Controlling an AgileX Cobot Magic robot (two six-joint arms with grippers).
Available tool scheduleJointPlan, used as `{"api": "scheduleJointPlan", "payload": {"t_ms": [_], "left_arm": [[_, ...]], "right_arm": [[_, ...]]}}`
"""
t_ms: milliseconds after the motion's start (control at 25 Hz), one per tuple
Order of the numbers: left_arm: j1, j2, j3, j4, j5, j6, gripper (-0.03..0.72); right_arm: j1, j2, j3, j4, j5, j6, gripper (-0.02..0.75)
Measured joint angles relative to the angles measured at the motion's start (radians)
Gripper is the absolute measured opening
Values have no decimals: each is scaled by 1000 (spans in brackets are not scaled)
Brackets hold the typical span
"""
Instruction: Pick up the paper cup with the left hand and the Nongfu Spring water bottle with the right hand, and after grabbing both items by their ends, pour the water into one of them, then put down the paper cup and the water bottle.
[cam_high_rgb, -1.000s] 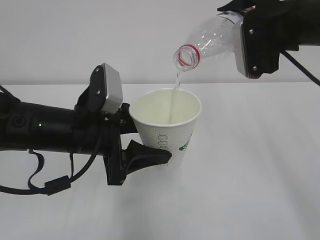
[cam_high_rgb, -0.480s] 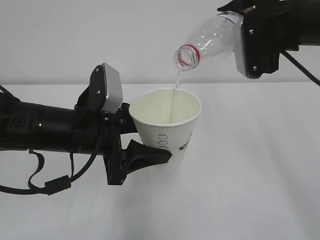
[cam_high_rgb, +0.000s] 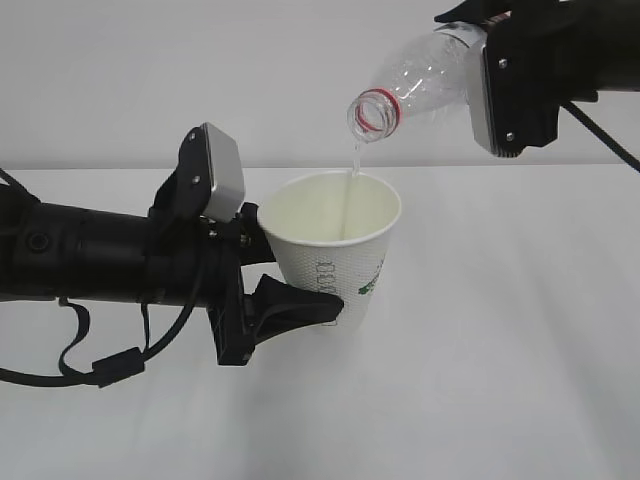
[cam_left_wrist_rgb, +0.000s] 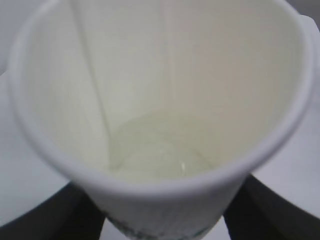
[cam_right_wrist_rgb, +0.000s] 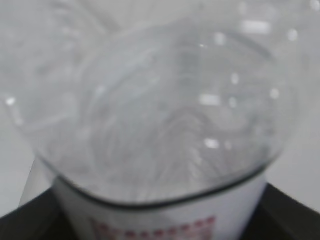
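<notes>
A plain white table (cam_high_rgb: 500, 380) is spreading across the whole lower scene, meeting a pale wall (cam_high_rgb: 200, 70) behind it, and nothing else is lying on its surface near the work.

The left hand (cam_high_rgb: 100, 265) is reaching in from the left edge, a long black arm with loose cables (cam_high_rgb: 95, 370) hanging beneath it and a grey rectangular block (cam_high_rgb: 220, 175) sitting on top near the wrist. Its pincer (cam_high_rgb: 285, 285) is gripping the paper cup (cam_high_rgb: 335, 255) low on the body, one black finger (cam_high_rgb: 295, 305) pressing the near side of the cup; the cup is being held off the table, leaning slightly, with its mouth facing up.

The right hand (cam_high_rgb: 545, 65) is coming in from the upper right corner, and its pincer is clamping the Nongfu Spring water bottle (cam_high_rgb: 420, 80) around the labelled lower part, whose red-and-white label (cam_right_wrist_rgb: 160, 220) is showing between the black fingers in the right wrist view. The bottle is tilting neck-down to the left, its red neck ring (cam_high_rgb: 375, 112) hanging directly above the far rim of the cup without touching it.

A thin stream of the water (cam_high_rgb: 352, 160) is falling from the bottle's mouth into the cup. In the left wrist view a shallow pool (cam_left_wrist_rgb: 160, 155) is lying at the bottom of the cream interior.
</notes>
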Motion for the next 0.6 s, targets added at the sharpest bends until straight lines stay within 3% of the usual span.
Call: {"api": "scheduleJointPlan", "payload": {"t_ms": [600], "left_arm": [[0,0,0,13,0,0,489]], "right_arm": [[0,0,0,0,0,-10,522]]}}
